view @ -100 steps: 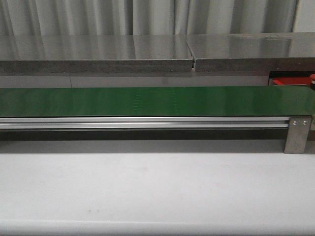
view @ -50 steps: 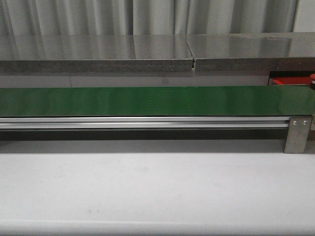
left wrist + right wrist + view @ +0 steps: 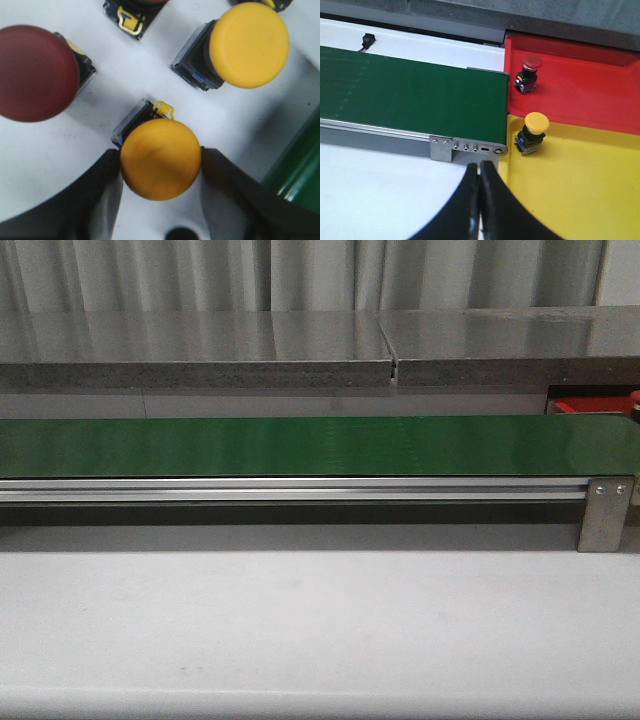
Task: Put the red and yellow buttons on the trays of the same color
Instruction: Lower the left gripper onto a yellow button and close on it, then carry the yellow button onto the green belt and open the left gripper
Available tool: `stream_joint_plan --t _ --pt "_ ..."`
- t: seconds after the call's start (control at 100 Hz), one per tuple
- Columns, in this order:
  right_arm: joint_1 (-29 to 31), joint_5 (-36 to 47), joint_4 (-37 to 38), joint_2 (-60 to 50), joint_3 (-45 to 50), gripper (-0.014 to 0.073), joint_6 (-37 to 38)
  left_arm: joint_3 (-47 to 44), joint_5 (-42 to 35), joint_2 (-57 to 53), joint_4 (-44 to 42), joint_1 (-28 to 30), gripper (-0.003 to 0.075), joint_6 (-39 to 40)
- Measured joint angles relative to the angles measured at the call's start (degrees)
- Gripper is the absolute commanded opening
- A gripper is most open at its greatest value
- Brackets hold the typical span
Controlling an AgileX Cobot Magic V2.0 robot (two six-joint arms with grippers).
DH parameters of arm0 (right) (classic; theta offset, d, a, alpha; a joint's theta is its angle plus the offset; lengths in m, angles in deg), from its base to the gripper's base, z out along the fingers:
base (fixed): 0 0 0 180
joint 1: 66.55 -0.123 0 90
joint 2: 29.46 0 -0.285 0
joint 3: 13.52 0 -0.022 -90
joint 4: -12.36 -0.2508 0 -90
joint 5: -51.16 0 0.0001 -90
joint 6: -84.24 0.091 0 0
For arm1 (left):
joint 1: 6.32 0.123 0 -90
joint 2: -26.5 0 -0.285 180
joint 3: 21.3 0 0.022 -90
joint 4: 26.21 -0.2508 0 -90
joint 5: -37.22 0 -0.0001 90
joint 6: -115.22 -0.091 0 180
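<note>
the white surface (image 3: 320, 630) carried a green conveyor belt (image 3: 300, 445) running left to right. at the belt's right end sat a yellow tray (image 3: 580, 185), with a red tray (image 3: 580, 80) touching its far edge. one yellow button (image 3: 534, 132) stood on the yellow tray and one red button (image 3: 530, 72) on the red tray. the left claw (image 3: 161, 165) was clamped on a yellow-capped button (image 3: 161, 159) on the surface, beside another yellow button (image 3: 247, 45) and a red button (image 3: 35, 72). the right claw (image 3: 480, 200) had its fingers together, holding nothing.
</note>
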Motion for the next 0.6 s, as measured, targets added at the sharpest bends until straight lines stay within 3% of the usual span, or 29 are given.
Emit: stream_joint_plan --t 0.31,0.6 --pt "0.0 0.0 0.0 0.0 0.0 -0.0118 0.0 0.0 1.2 -0.4 0.4 0.0 0.0294 -1.2" --pt "0.0 0.0 0.0 0.0 0.0 -0.0118 0.0 0.0 3.5 -8.2 1.1 0.0 0.0294 -2.6"
